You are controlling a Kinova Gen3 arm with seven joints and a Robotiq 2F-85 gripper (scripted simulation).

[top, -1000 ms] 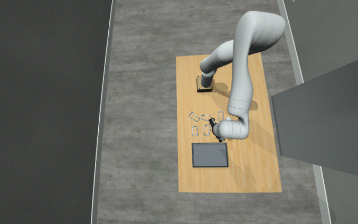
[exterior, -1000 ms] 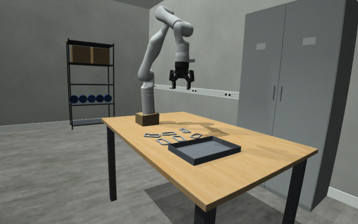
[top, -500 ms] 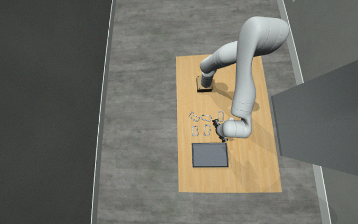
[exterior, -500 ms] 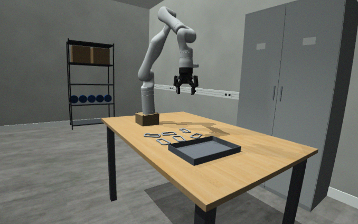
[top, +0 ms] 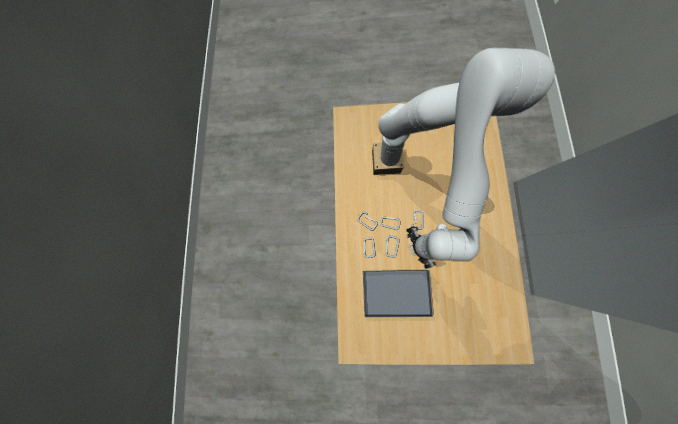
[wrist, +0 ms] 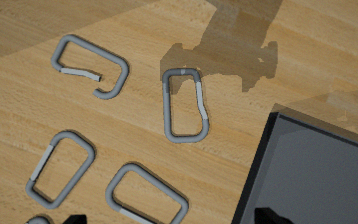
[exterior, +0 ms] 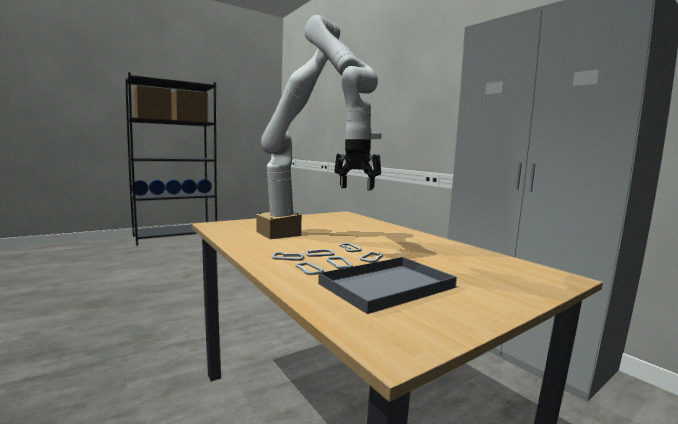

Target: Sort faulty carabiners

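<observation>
The hand (top: 420,247) (exterior: 356,187) (wrist: 172,218) was open and empty above the counter (top: 475,310) (exterior: 450,340) (wrist: 225,125); sorting seemed at checking.
A tall cabinet (top: 600,215) (exterior: 490,140) stood beyond; the tray (top: 397,316) (exterior: 345,295) (wrist: 257,165) held nothing. One open-gated carabiner (top: 423,220) (exterior: 358,249) (wrist: 95,51) lay outside it, probably needing a careful descent and grip.

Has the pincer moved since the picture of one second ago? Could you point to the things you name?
Yes. Judged against the white socket strip (exterior: 407,176) in the exterior view, the pincer (top: 421,248) (exterior: 356,187) (wrist: 172,218) moved down and to the picture's right.
</observation>
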